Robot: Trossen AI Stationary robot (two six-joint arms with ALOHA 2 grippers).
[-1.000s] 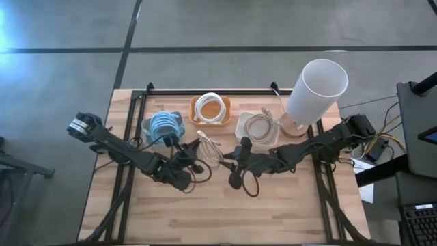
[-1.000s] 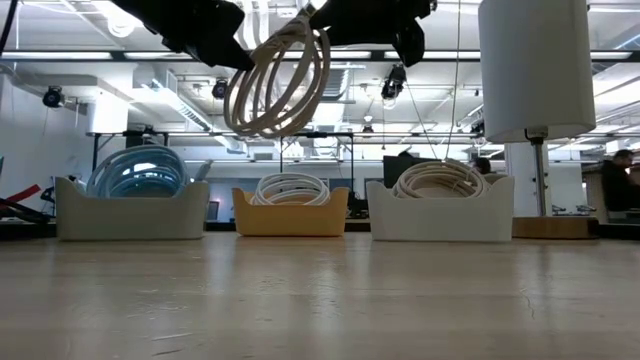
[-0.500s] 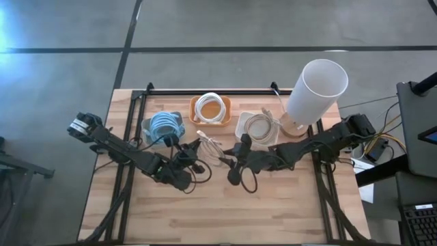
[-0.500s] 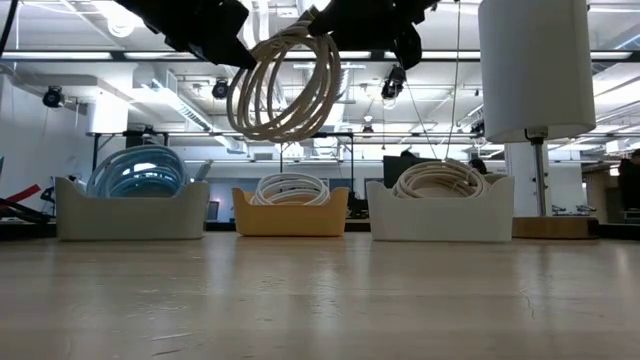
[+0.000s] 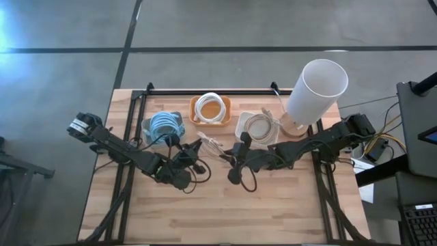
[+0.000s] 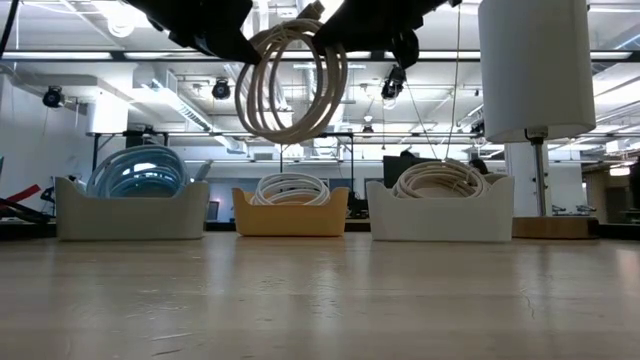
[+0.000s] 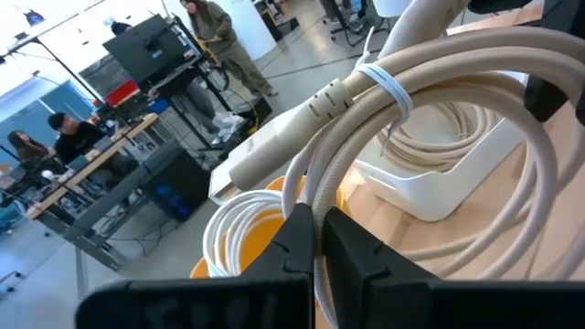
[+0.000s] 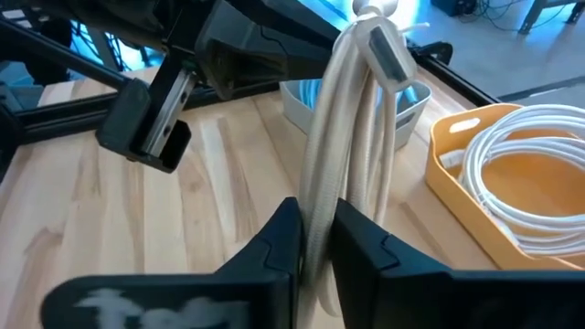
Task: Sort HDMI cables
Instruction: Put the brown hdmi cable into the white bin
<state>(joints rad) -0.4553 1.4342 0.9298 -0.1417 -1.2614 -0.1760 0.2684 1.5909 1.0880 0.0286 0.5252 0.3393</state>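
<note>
A beige HDMI cable coil (image 6: 290, 80) hangs in the air between my two grippers, above the table's middle. It also shows in the high view (image 5: 213, 146). My left gripper (image 5: 198, 148) is shut on its left side and my right gripper (image 5: 229, 156) is shut on its right side. A white tie (image 7: 384, 84) binds the coil's strands, and a plug end (image 7: 274, 146) sticks out. Light blue coils lie in a grey bin (image 5: 165, 126), white coils in an orange bin (image 5: 210, 109), and beige coils in a white bin (image 5: 257, 127). My left gripper pinches a beige strand of the coil (image 7: 306, 187) between its two fingers, a little below the white tie. It comes from the table's left. The coil hangs lifted clear of the table. My right gripper pinches several of the coil's strands (image 8: 320, 196) between its two fingers, from the table's right. The fingers lie across the strands. The coil stands nearly upright in the hold, clear of the table.
The three bins stand in a row along the far side (image 6: 290, 212). A tall white cylinder lamp (image 5: 315, 85) stands at the far right beside the white bin. Bare wooden tabletop (image 5: 218, 212) lies near the front edge.
My left gripper has kept hold of the beige coil, and my right gripper has just closed on it. It has turned from tilted to nearly upright. It has also gone a little toward the table's right.
</note>
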